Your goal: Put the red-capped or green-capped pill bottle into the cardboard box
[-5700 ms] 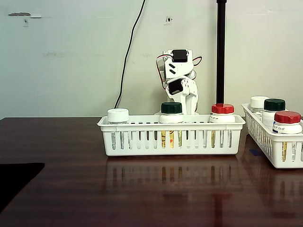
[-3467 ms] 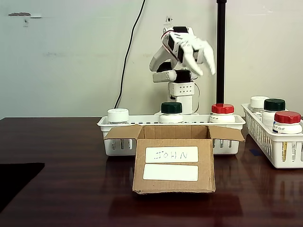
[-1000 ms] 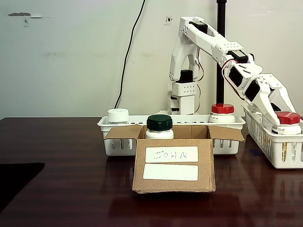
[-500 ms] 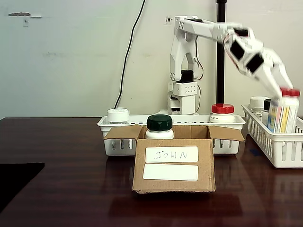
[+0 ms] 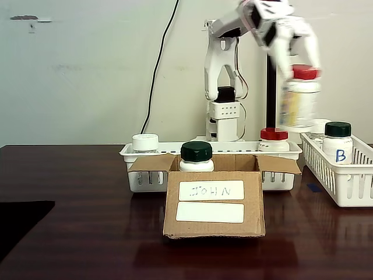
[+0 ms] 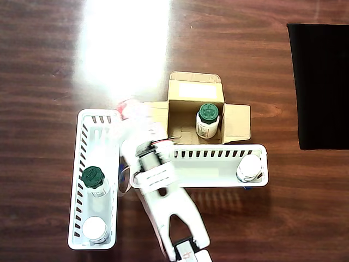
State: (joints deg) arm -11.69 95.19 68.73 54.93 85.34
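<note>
The red-capped pill bottle (image 5: 298,96) hangs in the air, pinched at its cap end by the gripper (image 5: 297,58); it is blurred in both views. In the fixed view it sits high above the gap between the two white baskets, over the red-capped bottle (image 5: 273,139) standing in the long basket (image 5: 210,169). From overhead its red cap (image 6: 128,109) shows just off the top corner of the side basket (image 6: 76,180), beside the box's flap.

The cardboard box (image 5: 213,201) stands on the dark desk (image 5: 87,233) in front of the long basket, touching or nearly touching it, flaps spread, with a white label reading "JOHN" above a blank one. A green-capped pill bottle (image 6: 208,120) stands upright inside it.

The long basket also holds a white-capped bottle (image 5: 145,142) at its far end from the arm's bottle. The side basket holds a green-capped bottle marked "B" (image 5: 337,140) and, seen from overhead, a white-capped one (image 6: 95,229) nearer the desk's edge.

The white arm (image 6: 163,202) reaches from its base (image 5: 224,116) behind the long basket. A black mat (image 6: 319,82) lies at a desk corner.
</note>
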